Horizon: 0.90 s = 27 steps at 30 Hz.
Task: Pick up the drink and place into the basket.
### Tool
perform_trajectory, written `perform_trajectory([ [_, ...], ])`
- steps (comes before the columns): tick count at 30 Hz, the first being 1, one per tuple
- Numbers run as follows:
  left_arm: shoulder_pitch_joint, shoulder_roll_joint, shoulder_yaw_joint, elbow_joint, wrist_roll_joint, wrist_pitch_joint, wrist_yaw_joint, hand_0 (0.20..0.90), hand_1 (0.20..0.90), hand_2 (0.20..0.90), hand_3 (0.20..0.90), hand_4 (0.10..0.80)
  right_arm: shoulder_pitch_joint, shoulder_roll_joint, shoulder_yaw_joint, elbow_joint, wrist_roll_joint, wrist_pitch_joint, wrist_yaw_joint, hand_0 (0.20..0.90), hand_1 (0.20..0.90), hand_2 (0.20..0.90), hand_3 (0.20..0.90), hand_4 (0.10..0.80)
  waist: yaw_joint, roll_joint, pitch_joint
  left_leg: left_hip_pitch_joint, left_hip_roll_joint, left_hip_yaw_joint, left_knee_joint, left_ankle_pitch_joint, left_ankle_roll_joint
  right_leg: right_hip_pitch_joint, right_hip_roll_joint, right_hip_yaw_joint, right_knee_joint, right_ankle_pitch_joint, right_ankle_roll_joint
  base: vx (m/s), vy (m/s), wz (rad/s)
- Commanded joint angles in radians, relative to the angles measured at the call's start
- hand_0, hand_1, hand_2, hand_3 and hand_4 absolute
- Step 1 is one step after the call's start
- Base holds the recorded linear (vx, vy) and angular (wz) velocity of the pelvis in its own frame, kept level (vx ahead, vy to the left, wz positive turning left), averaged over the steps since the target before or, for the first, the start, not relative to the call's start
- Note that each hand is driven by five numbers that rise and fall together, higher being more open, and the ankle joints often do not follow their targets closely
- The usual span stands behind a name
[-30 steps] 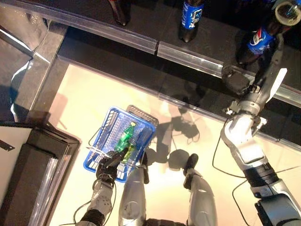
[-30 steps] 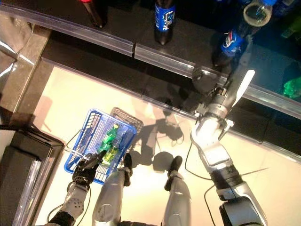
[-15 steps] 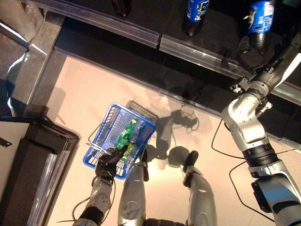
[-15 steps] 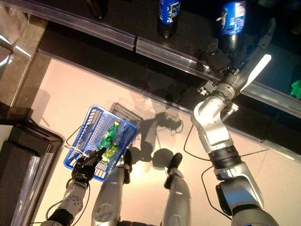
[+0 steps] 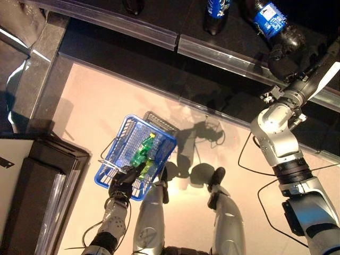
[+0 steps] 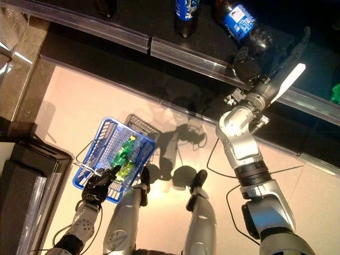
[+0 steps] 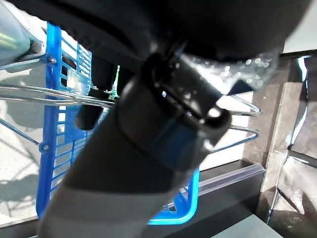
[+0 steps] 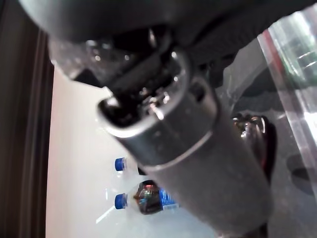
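Note:
A dark cola bottle with a blue label lies tipped on the black shelf, its cap pointing to the back left. It also shows small in the right wrist view as a dark bottle beyond the thumb. My right hand reaches onto the shelf just below the bottle's base; whether it grips the bottle is hidden. A blue basket hangs low on the left with a green bottle inside. My left hand is curled round the basket's wire handle.
Another blue-labelled bottle and a dark bottle stand further left on the shelf. A clear rail runs along the shelf's front edge. A dark cabinet stands at the lower left.
The cola bottle has gone from upright to tipped, its cap swinging to the back left. The right hand stays by its base. The left hand and basket are unchanged.

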Motion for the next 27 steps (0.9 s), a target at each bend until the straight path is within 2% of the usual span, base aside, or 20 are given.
perform_trajectory([
  [1,0.110,0.032,-0.019,-0.093,0.007,-0.058,-0.038,0.300,0.300,0.300,0.200,0.100,-0.135,-0.085,-0.046,-0.103,-0.105,0.004,0.106,0.900,0.900,0.900,0.900,0.800,0.007,0.014,-0.020,-0.051,-0.069,-0.058,0.014,0.027,0.020,0.027,0.000,-0.028,0.048,-0.072,0.025,0.000,0.000,0.00],
  [2,0.112,0.035,-0.013,-0.098,0.008,-0.053,-0.041,0.300,0.300,0.300,0.200,0.100,-0.145,-0.106,-0.031,-0.112,-0.135,0.048,0.191,0.900,0.900,0.900,0.900,0.800,0.006,0.012,-0.020,-0.045,-0.070,-0.057,0.013,0.027,0.019,0.031,-0.001,-0.029,0.046,-0.071,0.025,0.000,0.000,0.00],
  [4,0.118,0.044,-0.005,-0.101,0.009,-0.047,-0.045,0.300,0.300,0.300,0.200,0.100,-0.161,-0.142,-0.005,-0.128,-0.184,0.110,0.275,0.900,0.900,0.900,0.900,0.800,0.006,0.008,-0.020,-0.041,-0.067,-0.054,0.014,0.028,0.016,0.036,-0.002,-0.031,0.045,-0.071,0.026,0.043,-0.002,0.00],
  [5,0.124,0.045,-0.005,-0.101,0.010,-0.046,-0.045,0.300,0.300,0.300,0.200,0.100,-0.160,-0.147,0.000,-0.128,-0.190,0.115,0.286,0.900,0.900,0.900,0.900,0.800,0.007,0.008,-0.020,-0.022,-0.067,-0.064,0.020,0.003,0.007,0.052,0.001,-0.021,0.053,-0.094,0.036,0.000,0.000,0.00],
  [6,0.123,0.054,0.005,-0.106,0.011,-0.039,-0.047,0.300,0.300,0.300,0.200,0.100,-0.180,-0.178,0.020,-0.135,-0.203,0.154,0.344,0.900,0.900,0.900,0.900,0.800,0.006,0.002,-0.020,-0.036,-0.064,-0.054,0.014,0.028,0.014,0.039,-0.001,-0.033,0.047,-0.072,0.026,0.091,-0.013,0.00],
  [7,0.129,0.056,0.005,-0.106,0.012,-0.037,-0.048,0.300,0.300,0.300,0.200,0.100,-0.178,-0.181,0.026,-0.134,-0.205,0.160,0.352,0.900,0.900,0.900,0.900,0.800,0.007,0.003,-0.020,-0.016,-0.064,-0.064,0.018,0.003,0.005,0.055,0.001,-0.022,0.056,-0.095,0.037,-0.054,-0.018,0.00],
  [8,0.126,0.064,0.011,-0.109,0.014,-0.032,-0.047,0.300,0.300,0.300,0.200,0.100,-0.201,-0.213,0.042,-0.137,-0.197,0.171,0.381,0.900,0.900,0.900,0.900,0.800,0.007,-0.007,-0.020,-0.030,-0.062,-0.053,0.011,0.029,0.014,0.045,0.001,-0.036,0.046,-0.073,0.025,0.085,-0.016,-0.01],
  [9,0.131,0.064,0.010,-0.108,0.014,-0.031,-0.046,0.300,0.300,0.300,0.200,0.100,-0.200,-0.215,0.046,-0.136,-0.195,0.172,0.385,0.900,0.900,0.900,0.900,0.800,0.008,-0.006,-0.020,-0.011,-0.062,-0.063,0.016,0.004,0.004,0.061,0.003,-0.026,0.055,-0.096,0.036,0.000,0.000,0.00],
  [13,0.143,0.084,0.016,-0.114,0.015,-0.021,-0.043,0.300,0.300,0.300,0.200,0.100,-0.237,-0.257,0.078,-0.150,-0.190,0.208,0.474,0.900,0.900,0.900,0.900,0.800,0.015,-0.024,-0.020,-0.004,-0.058,-0.065,0.017,-0.002,0.005,0.067,0.008,-0.032,0.059,-0.100,0.038,0.021,-0.003,0.00],
  [18,0.139,0.107,0.020,-0.110,0.013,-0.012,-0.047,0.300,0.300,0.300,0.200,0.100,-0.294,-0.289,0.118,-0.129,-0.178,0.272,0.491,0.900,0.900,0.900,0.900,0.800,0.025,-0.035,-0.020,-0.004,-0.055,-0.068,0.016,-0.002,0.009,0.070,0.009,-0.038,0.059,-0.096,0.040,0.013,-0.018,0.05],
  [20,0.132,0.122,0.016,-0.114,0.007,-0.009,-0.042,0.300,0.300,0.300,0.200,0.100,-0.351,-0.310,0.157,-0.067,-0.172,0.321,0.468,0.900,0.900,0.900,0.900,0.800,0.033,-0.040,-0.020,-0.013,-0.053,-0.072,0.015,-0.002,0.011,0.062,0.008,-0.043,0.060,-0.091,0.044,0.000,0.000,0.00],
  [27,0.132,0.160,0.012,-0.122,-0.009,-0.004,-0.033,0.300,0.300,0.300,0.200,0.100,-0.474,-0.355,0.253,0.118,-0.168,0.381,0.416,0.900,0.900,0.900,0.900,0.800,0.053,-0.052,-0.020,-0.031,-0.049,-0.084,0.006,-0.004,0.020,0.043,0.007,-0.054,0.063,-0.082,0.052,0.005,-0.009,0.04],
])
